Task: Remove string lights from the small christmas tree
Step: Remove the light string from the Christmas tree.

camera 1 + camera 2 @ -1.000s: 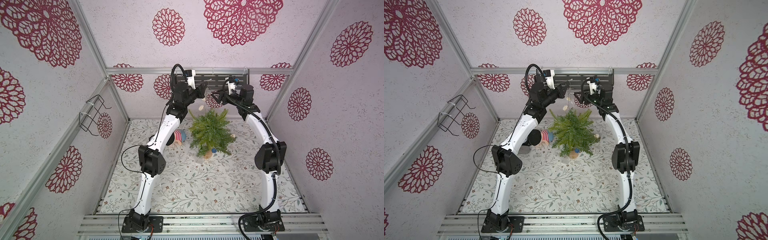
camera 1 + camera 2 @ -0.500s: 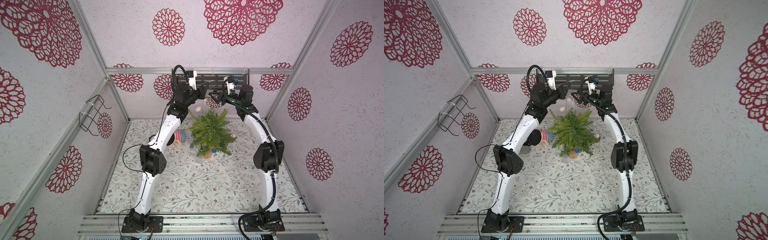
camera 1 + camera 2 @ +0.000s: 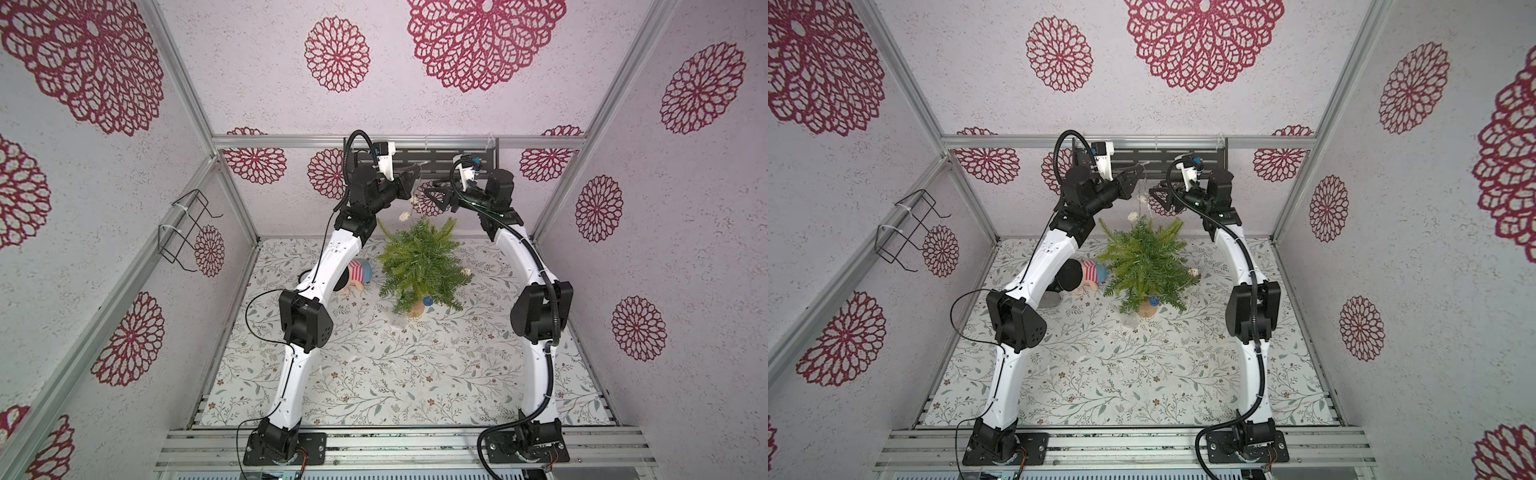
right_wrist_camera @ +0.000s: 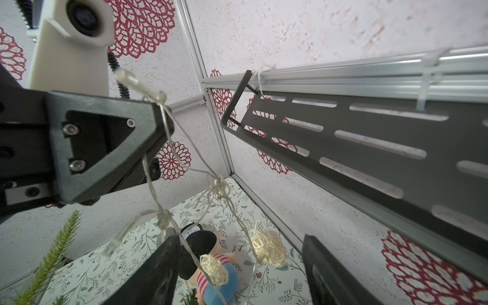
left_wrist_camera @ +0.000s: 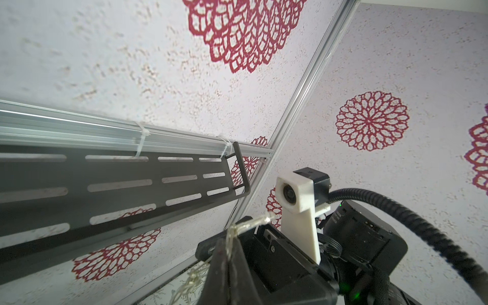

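String lights [image 4: 268,249] are hanging from the closed jaws of the left gripper [image 5: 229,239], which are pinching the wire, cream balls dangling just ahead of the wide-parted, empty jaws of the right gripper [image 4: 239,237], the strand trailing down to the small christmas tree [image 3: 419,266] standing below both on the table [image 3: 374,374].

Left pincer [image 3: 413,179] holds string lights [image 3: 403,216] dangling above the small christmas tree [image 3: 419,262].

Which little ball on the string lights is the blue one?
The blue ball is the low one beside the stump of the small christmas tree. The others are cream, like the cream ball dangling above the treetop.
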`<state>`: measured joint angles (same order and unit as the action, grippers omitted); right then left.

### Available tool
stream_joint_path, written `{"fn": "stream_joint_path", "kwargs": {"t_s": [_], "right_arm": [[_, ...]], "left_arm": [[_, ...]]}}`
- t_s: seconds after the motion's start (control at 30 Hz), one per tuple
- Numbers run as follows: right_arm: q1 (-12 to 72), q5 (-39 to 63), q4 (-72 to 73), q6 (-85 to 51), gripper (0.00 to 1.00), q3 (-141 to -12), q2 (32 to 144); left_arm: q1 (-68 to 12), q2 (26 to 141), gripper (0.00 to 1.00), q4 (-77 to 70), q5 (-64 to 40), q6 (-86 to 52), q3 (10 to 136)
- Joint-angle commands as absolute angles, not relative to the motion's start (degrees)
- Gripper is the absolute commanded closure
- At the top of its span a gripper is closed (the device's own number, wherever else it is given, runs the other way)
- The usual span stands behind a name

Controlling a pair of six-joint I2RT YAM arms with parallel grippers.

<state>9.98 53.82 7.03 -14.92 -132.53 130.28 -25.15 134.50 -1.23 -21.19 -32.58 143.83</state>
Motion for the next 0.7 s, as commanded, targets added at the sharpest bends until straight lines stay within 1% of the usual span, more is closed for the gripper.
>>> {"fn": "stream_joint_path", "kwargs": {"t_s": [0.0,0.2,0.4,0.47,0.6,0.67], "right_arm": [[9.8,54.6,7.8,-13.4,0.24,-134.8,128.7],[9.8,54.6,4.4,-10.5,0.25,-134.8,129.9],[9.7,59.0,2.6,-9.8,0.24,-133.8,129.8],[9.4,60.3,1.6,-8.7,0.26,-133.0,129.1],[8.2,59.7,6.3,-9.0,0.24,-125.6,125.1],[7.9,59.3,5.4,-7.6,0.21,-124.8,124.2]], "left_arm": [[-25.5,133.2,1.00,-1.7,-23.2,-31.6,143.7],[-25.5,133.0,1.00,-2.1,-24.1,-31.8,143.9],[-25.4,133.1,1.00,-1.7,-23.1,-31.7,144.2],[-25.4,133.1,1.00,-1.3,-22.8,-31.5,144.4],[-25.4,133.2,1.00,-0.2,-22.4,-30.8,144.8],[-25.4,133.3,1.00,-0.6,-23.1,-30.8,144.9]]}}
